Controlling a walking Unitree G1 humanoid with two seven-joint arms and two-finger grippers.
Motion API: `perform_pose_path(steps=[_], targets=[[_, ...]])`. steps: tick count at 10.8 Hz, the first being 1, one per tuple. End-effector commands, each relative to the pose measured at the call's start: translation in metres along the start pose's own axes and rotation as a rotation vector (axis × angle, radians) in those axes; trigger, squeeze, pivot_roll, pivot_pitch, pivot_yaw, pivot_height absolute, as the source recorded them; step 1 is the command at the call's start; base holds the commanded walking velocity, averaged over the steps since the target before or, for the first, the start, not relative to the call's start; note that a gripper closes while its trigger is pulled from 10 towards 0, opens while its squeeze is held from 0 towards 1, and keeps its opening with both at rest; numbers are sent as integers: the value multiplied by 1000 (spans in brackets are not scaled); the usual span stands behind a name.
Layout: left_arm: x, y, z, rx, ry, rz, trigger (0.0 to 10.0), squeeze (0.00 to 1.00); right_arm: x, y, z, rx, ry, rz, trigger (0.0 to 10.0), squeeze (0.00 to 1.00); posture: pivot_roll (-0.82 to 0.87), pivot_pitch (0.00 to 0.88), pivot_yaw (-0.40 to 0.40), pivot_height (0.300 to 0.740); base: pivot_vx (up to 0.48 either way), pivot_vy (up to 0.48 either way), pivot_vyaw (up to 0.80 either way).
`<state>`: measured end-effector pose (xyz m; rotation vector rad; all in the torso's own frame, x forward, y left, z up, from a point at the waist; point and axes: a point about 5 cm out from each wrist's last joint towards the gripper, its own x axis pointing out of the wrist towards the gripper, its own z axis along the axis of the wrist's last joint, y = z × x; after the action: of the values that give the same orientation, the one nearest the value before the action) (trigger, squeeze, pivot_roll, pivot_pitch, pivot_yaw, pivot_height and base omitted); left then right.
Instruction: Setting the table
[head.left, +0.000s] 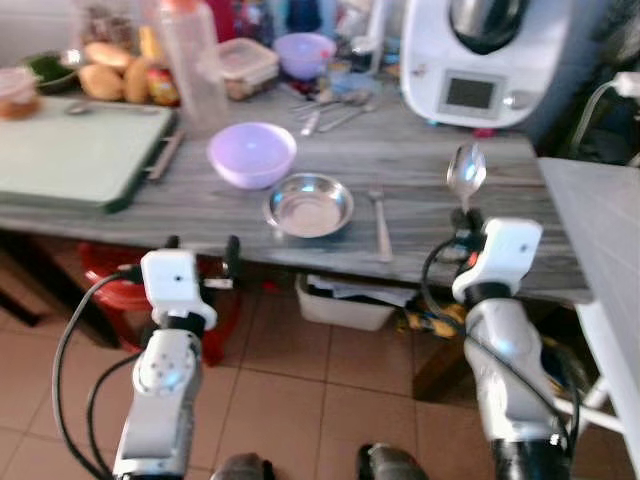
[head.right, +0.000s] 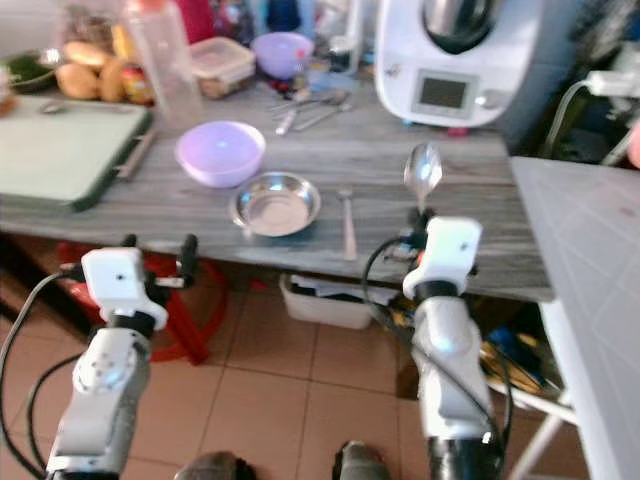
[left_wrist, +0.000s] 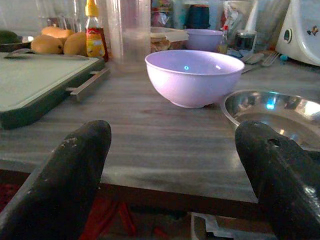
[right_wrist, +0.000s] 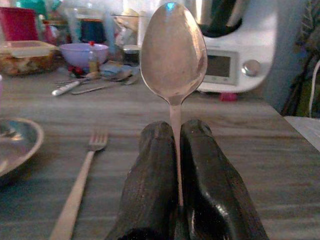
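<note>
Here, the spoon (right_wrist: 173, 55) stands straight up in my right gripper (right_wrist: 176, 165), with its round bowl on top and its thin handle pinched tight between my two black fingers (right_wrist: 150, 185). I hold it in the air over the near right part of the grey wooden table (head.left: 420, 165). Just to the left of it, a fork (head.left: 381, 225) lies flat on the table, pointing away from me. Right beside the fork sits a shiny metal bowl (head.left: 309, 205), and a purple bowl (head.left: 252, 153) sits just behind that one, a little more to the left. My left gripper (left_wrist: 175, 175) hangs at the near edge of the table, in front of the two bowls, with its fingers spread wide apart and nothing between them. A green cutting board (head.left: 75, 150) lies on the left side of the table. Behind it are some yellow fruit (left_wrist: 60, 42), a small bottle (left_wrist: 93, 35) and a tall clear cup (head.left: 190, 65). At the back, more cutlery (head.left: 335, 108) lies by a second purple bowl (head.left: 303, 52), and a big white kitchen machine (head.left: 480, 60) stands on the right. Under the table is a white box (head.left: 345, 300) on the brown tile floor (head.left: 290, 390).
</note>
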<state>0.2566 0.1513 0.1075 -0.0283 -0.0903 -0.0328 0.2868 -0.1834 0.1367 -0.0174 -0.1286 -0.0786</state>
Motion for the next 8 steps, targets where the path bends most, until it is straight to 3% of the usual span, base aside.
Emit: perform_pose_path(steps=[1, 5, 8], targets=[[-2, -2, 3, 12, -6, -14, 10000, 0, 4, -10, -2, 19, 24, -44, 10000, 0, -18, 116, 11, 740, 0, 0, 0], [-4, 1, 8, -2, -26, -27, 10000, 0, 14, -13, 0, 47, 19, -48, 10000, 0, -6, 113, 8, 740, 0, 0, 0], [-9, 3, 13, -20, -39, -44, 10000, 0, -2, -17, 11, 21, -48, -78, 10000, 0, -11, 108, 9, 740, 339, 0, 0]])
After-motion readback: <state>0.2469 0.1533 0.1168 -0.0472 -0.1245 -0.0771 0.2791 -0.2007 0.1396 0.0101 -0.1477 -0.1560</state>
